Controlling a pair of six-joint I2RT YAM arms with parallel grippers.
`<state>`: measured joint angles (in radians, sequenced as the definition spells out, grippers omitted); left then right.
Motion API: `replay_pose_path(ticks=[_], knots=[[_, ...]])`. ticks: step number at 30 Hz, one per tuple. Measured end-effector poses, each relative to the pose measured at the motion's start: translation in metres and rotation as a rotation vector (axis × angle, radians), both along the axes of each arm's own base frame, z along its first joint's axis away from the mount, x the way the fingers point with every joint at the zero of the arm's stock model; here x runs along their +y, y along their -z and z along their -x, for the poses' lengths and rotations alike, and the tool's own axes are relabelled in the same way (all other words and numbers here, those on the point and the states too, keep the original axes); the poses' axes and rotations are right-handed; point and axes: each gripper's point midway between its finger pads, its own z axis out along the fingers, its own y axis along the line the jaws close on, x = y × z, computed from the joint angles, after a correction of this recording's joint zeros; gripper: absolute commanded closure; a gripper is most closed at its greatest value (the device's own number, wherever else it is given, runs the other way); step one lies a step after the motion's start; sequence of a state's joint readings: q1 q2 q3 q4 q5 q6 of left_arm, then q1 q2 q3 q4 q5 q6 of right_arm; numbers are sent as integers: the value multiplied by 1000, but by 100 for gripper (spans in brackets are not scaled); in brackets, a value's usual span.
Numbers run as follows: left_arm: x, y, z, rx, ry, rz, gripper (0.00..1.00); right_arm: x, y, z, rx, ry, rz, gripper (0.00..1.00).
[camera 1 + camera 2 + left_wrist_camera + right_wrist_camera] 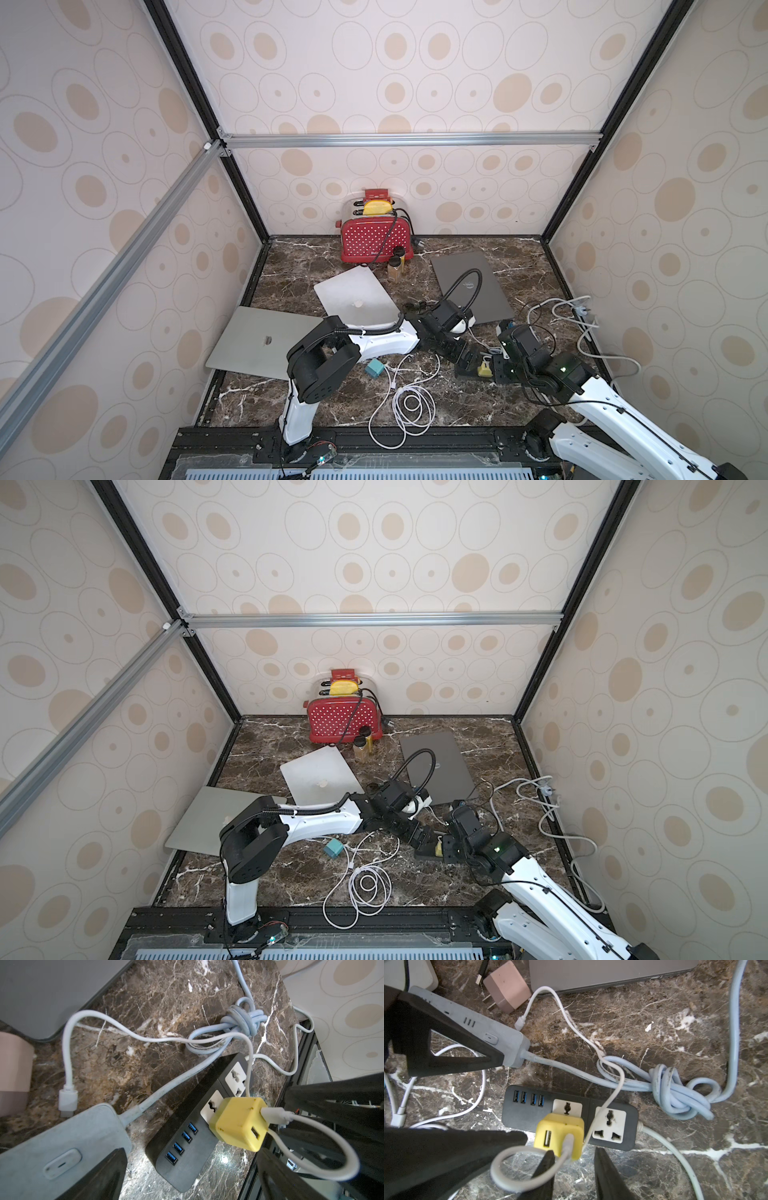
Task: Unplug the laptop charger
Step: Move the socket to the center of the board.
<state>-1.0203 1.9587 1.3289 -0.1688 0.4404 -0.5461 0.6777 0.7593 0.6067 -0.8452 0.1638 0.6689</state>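
Observation:
The laptop charger is a yellow cube plugged into a black power strip on the marble table. A white cable loops out of its face. My right gripper is open, its jaws narrowly either side of the charger's near corner and cable plug, with a gap on one side. My left gripper is wide open over the USB end of the black power strip, next to the charger. Both top views show the charger between the two wrists.
A grey power strip lies beside the black one, its pale blue cord knotted. A pink adapter and a dark laptop lie behind. Two silver laptops, a red toaster, a teal cube and coiled white cable are around.

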Motion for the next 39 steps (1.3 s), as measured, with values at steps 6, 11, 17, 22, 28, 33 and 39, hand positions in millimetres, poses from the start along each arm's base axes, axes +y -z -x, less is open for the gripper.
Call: replay_pose_path(ticks=[6,11,17,22,28,33,39], knots=[[-4,1,1,11,-2,13,1,-4,0,1,-55,23,-30,71],[-8,4,0,19,-3,18,1,-5,0,0,-109,35,-76,69],[-12,8,4,34,4,18,1,-3,1,-3,-125,37,-86,68],[-12,9,5,39,5,16,1,-1,6,-6,-136,37,-96,70],[-12,9,5,39,4,15,1,0,7,-7,-161,37,-117,71],[-12,10,5,43,-1,13,1,2,9,-8,-205,37,-154,74],[-13,10,3,40,-9,-3,1,3,8,-10,-229,32,-173,81]])
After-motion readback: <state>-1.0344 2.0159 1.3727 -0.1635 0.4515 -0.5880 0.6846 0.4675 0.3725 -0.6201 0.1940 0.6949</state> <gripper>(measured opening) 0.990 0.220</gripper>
